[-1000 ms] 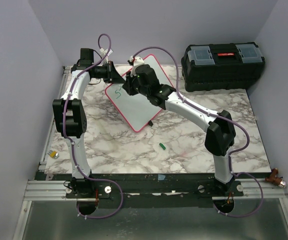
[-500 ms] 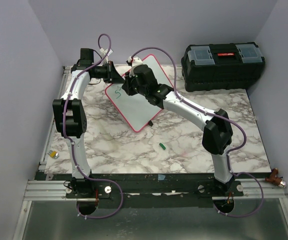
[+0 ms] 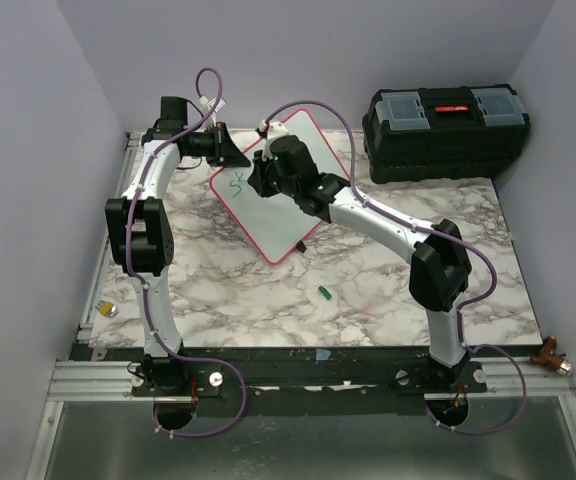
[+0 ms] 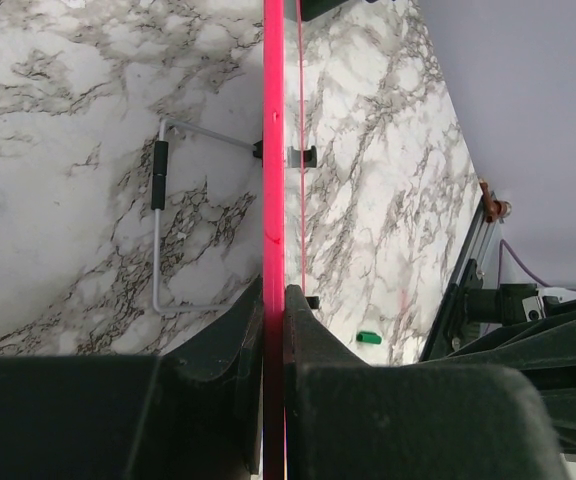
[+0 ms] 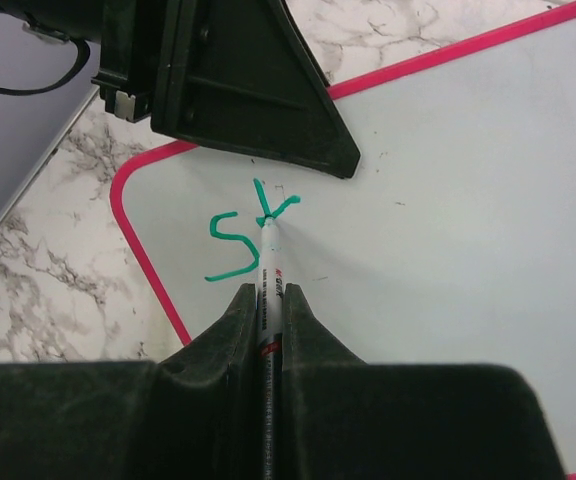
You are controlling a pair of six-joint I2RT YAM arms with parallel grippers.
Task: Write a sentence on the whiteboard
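The whiteboard [image 3: 268, 210], white with a pink-red frame, stands tilted on the marble table at the back centre. My left gripper [image 3: 230, 155] is shut on its upper left edge; in the left wrist view the pink frame [image 4: 273, 180] runs between the jaws. My right gripper [image 3: 264, 180] is shut on a white marker [image 5: 268, 270] whose tip touches the board. The sentence [image 5: 248, 230] reads only a green "S" and a second letter shaped like a "Y" in the right wrist view, near the board's top left corner. The left gripper [image 5: 248, 90] shows just above the letters.
A black toolbox [image 3: 446, 120] sits at the back right. A green marker cap [image 3: 323, 293] lies on the marble in front of the board, also in the left wrist view [image 4: 369, 337]. The board's wire stand [image 4: 158, 230] rests on the table behind it.
The right gripper has shifted slightly along the board with the marker, adding strokes of a second letter after the "S". The left arm has held still.
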